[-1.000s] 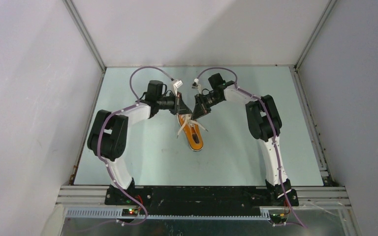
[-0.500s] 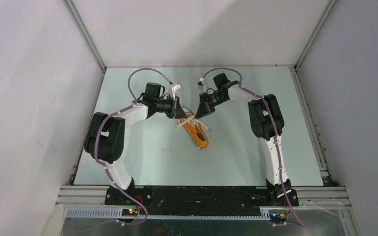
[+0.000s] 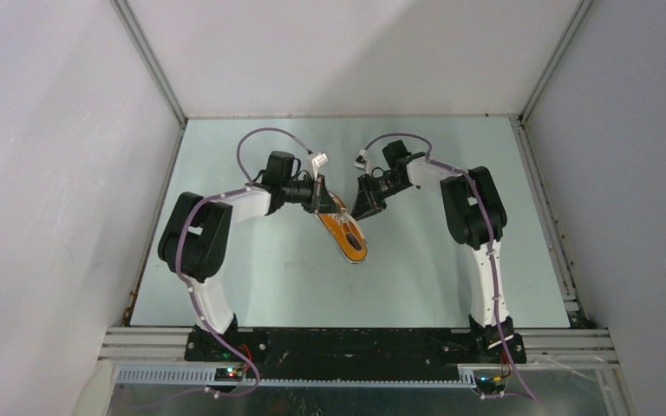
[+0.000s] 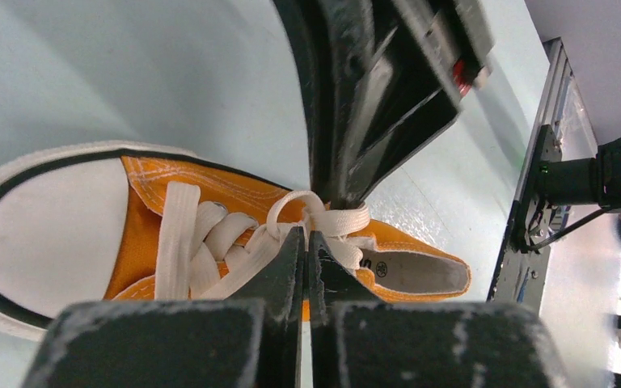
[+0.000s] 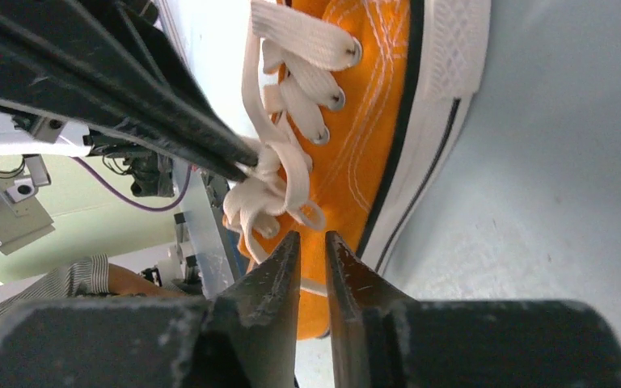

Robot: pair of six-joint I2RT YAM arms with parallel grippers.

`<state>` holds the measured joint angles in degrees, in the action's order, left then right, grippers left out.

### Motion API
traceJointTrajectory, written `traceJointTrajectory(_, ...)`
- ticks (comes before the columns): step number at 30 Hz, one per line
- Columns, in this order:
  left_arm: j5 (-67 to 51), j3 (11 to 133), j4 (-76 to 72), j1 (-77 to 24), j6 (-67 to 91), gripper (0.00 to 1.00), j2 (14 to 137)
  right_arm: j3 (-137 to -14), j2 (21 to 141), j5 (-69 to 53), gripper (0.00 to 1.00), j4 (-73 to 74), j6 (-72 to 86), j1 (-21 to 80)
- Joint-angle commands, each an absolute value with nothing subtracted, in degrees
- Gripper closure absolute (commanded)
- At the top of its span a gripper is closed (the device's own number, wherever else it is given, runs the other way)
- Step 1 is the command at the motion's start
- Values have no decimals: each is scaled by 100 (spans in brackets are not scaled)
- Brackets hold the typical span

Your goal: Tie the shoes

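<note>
Pale blue-green table [image 3: 251, 282] lay under me, boxed in by plain grey walls [image 3: 52, 173], and both my arms reached out over its far half. Between them sat the orange sneaker [image 3: 349, 238], its heel pointing back toward my bases and a little to the right, its toe end toward the far side.

My left gripper [image 4: 306, 242] hung over the upper lacing with its fingers pressed tight together, only a hairline between them. As far as I could see they pinched the white laces [image 5: 299, 34] at the bunched knot just ahead of the shoe's opening. From that wrist the white toe cap [image 4: 44, 234] lay off to the left and the open mouth of the shoe to the right.

My right gripper [image 5: 310, 242] came in from the other side, tips down at the same knot and just beside my left fingertips. Its fingers stood a narrow slit apart, orange canvas showing through the gap, and I saw no lace caught in it. A small loop of lace lay just beyond those tips, against the shoe's side.
</note>
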<state>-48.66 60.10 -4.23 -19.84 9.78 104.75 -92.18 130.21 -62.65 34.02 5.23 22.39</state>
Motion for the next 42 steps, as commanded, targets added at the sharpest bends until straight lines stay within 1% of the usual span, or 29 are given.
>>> traceJointTrajectory(1, -4952, 5918, -756, -2024, 1164, 100, 10561, -9047, 12393, -6203, 76, 3193, 592, 1991)
traceJointTrajectory(2, -4950, 5921, -730, -2022, 1149, 100, 10546, -9012, 12351, -6205, 73, 3207, 577, 1958)
traceJointTrajectory(4, -4933, 5942, -658, -2022, 1095, 100, 10514, -8961, 12321, -6211, 69, 3231, 515, 1881)
traceJointTrajectory(6, -4916, 5943, -610, -2029, 1063, 100, 10478, -8926, 12321, -6157, 67, 3298, 356, 1819)
traceJointTrajectory(8, -4904, 5935, -531, -2037, 995, 100, 10438, -8875, 12314, -6000, 68, 3407, 161, 1825)
traceJointTrajectory(10, -4899, 5927, -438, -2043, 914, 100, 10403, -8813, 12308, -5706, 71, 3583, -57, 1917)
traceJointTrajectory(13, -4902, 5906, -314, -2046, 790, 100, 10343, -8728, 12311, -5601, 81, 3957, -463, 2080)
traceJointTrajectory(15, -4903, 5866, -296, -2052, 761, 100, 10295, -8626, 12280, -5648, 85, 4188, -762, 2246)
traceJointTrajectory(18, -4902, 5790, -242, -2049, 671, 100, 10235, -8594, 12224, -5755, 88, 4572, -1230, 2570)
traceJointTrajectory(20, -4895, 5759, -138, -2046, 533, 100, 10182, -8632, 12156, -5823, 87, 4734, -1464, 2724)
traceJointTrajectory(22, -4883, 5752, 142, -2040, 346, 100, 10116, -8699, 12087, -5907, 83, 4827, -1619, 2786)
traceJointTrajectory(28, -4748, 5813, 721, -2040, -298, 100, 10015, -8882, 11995, -5835, 79, 4799, -1582, 2460)
traceJointTrajectory(33, -4712, 5927, 767, -2045, -276, 100, 10026, -9209, 12155, -5823, 76, 4840, -1824, 2227)
traceJointTrajectory(37, -4702, 6000, 670, -2047, -125, 100, 10074, -9792, 12428, -6429, 71, 4866, -1836, 2085)
traceJointTrajectory(39, -4692, 6019, 628, -2048, -74, 100, 10076, -10059, 12499, -6592, 70, 4897, -1840, 2056)
traceJointTrajectory(42, -4681, 6030, 576, -2048, -45, 100, 10058, -10171, 12542, -6399, 69, 4485, -1460, 2067)
